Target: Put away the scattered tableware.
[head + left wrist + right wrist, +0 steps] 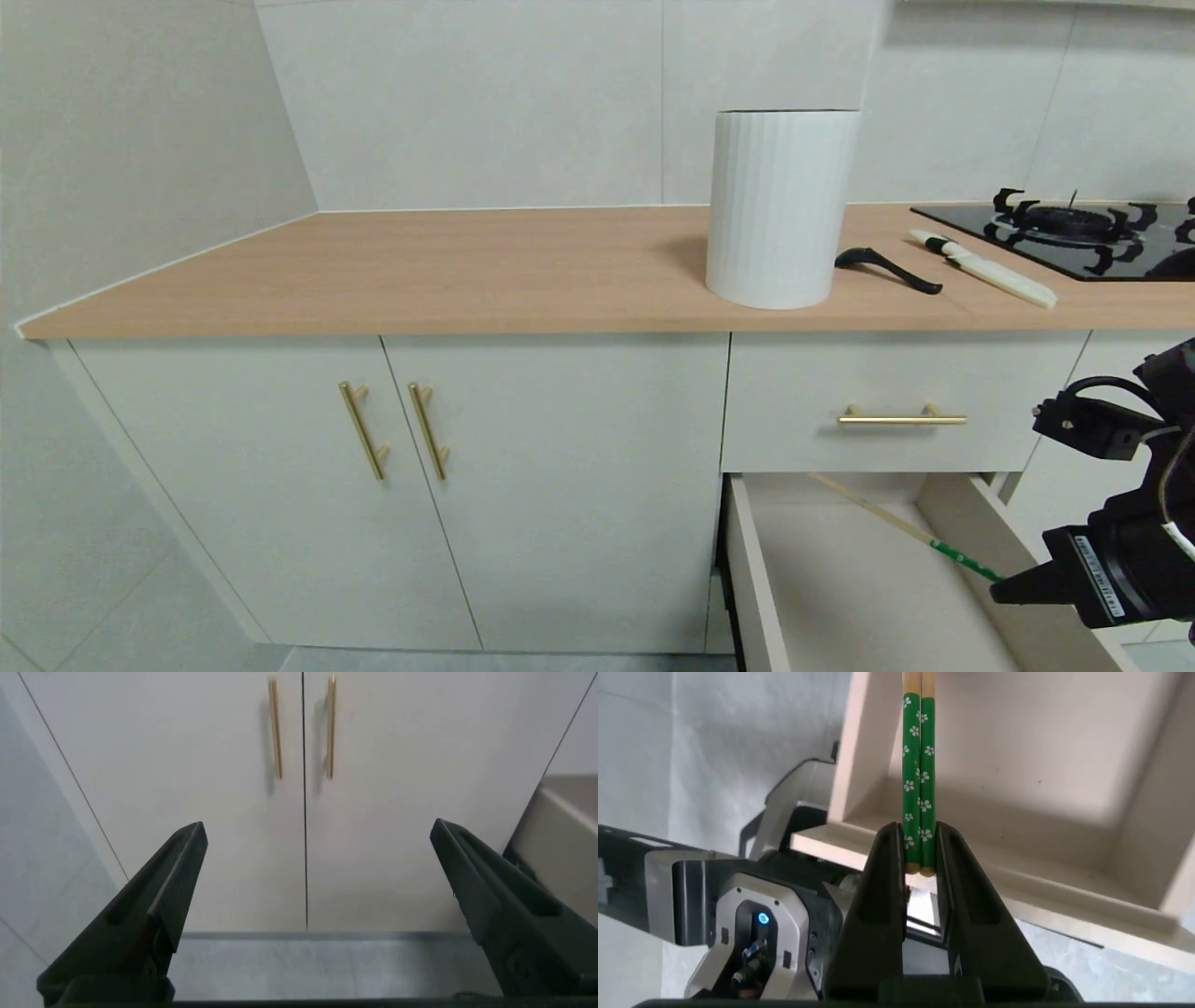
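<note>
Green-flowered chopsticks (901,525) were pinched at one end by the right pincer (1006,586) at the lower right of the head frame. Their free ends slanted up and left over the open drawer (747,560). The left pincer (318,835) was spread wide, facing cabinet doors (187,784) with gold handles. On the surface (467,271), right of centre, stood a white ribbed canister (780,210). Just right of it lay a black utensil (887,269) and a white knife (985,269), near the hob (1074,233) at the upper right.
</note>
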